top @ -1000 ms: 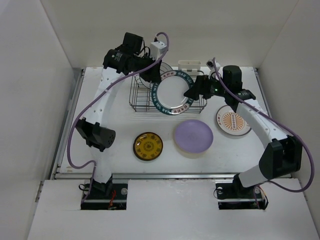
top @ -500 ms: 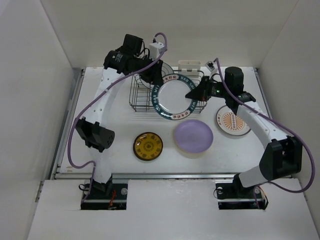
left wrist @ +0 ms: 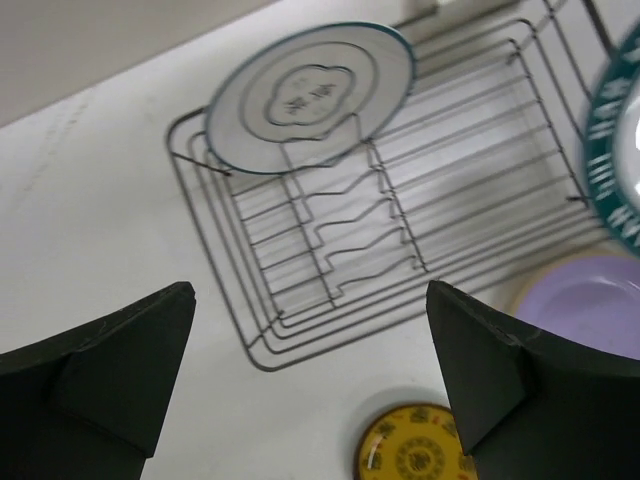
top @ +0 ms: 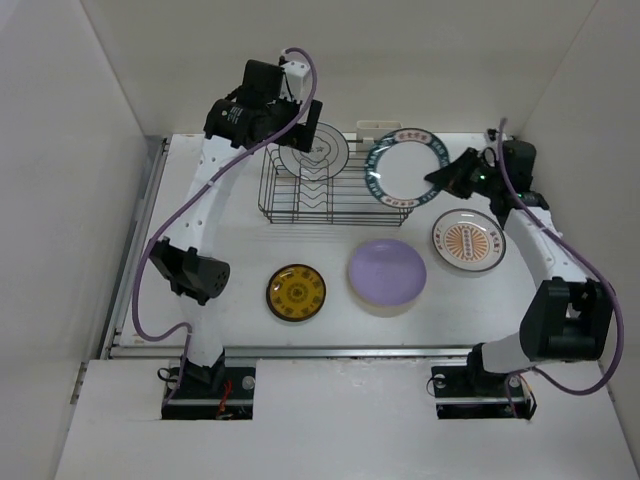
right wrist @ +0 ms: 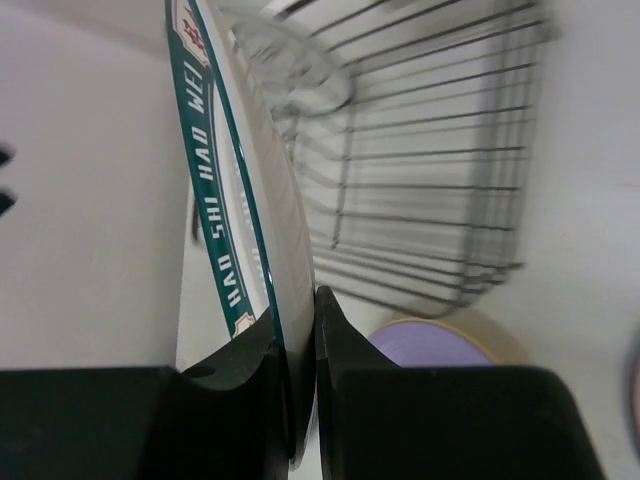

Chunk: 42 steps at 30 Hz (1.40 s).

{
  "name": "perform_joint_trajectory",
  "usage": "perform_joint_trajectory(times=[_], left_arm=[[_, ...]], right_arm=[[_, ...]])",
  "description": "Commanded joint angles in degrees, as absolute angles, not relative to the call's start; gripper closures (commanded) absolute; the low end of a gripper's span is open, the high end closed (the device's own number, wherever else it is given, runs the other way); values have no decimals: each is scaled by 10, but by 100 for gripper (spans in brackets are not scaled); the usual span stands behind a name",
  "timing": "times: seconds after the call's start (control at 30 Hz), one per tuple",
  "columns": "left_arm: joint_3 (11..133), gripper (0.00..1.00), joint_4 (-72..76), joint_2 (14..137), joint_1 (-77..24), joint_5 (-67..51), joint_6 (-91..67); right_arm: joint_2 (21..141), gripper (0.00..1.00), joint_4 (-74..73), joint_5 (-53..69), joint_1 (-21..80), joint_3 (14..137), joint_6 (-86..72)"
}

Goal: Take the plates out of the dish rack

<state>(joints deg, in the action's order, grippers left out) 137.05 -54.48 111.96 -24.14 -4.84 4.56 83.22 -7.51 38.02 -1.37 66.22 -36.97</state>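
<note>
Teal-rimmed plate (top: 407, 167) aloft near dish rack (top: 330, 205)

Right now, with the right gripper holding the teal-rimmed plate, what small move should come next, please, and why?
Probably swing it clear of the dish rack, toward the orange-patterned plate: the right gripper pinches the teal-rimmed plate by its rim, in the air over the rack's right end.

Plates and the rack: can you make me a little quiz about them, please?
1. True or false: the right tool is shut on the teal-rimmed plate.
2. Which plate stands in the dish rack with no tool on it? A the lavender plate, B the grey dark-rimmed plate, C the orange-patterned plate.
3. Fill in: the left tool has its jaws ____.
Key: 1 true; 2 B; 3 open.
</note>
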Motion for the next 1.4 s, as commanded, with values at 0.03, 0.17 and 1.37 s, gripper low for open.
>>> perform_joint_trajectory(times=[0.03,0.17,1.37], left_arm=[[1390,0,-520,1085,-239,107,68],[1342,0,-512,1072,-239,139,93],[1282,0,-497,1078,-239,94,146]], right_arm=[[753,100,-104,264,-99,641,-444],[696,100,-136,157,-163,596,-476],[716,3,-221,114,-265,412,-485]])
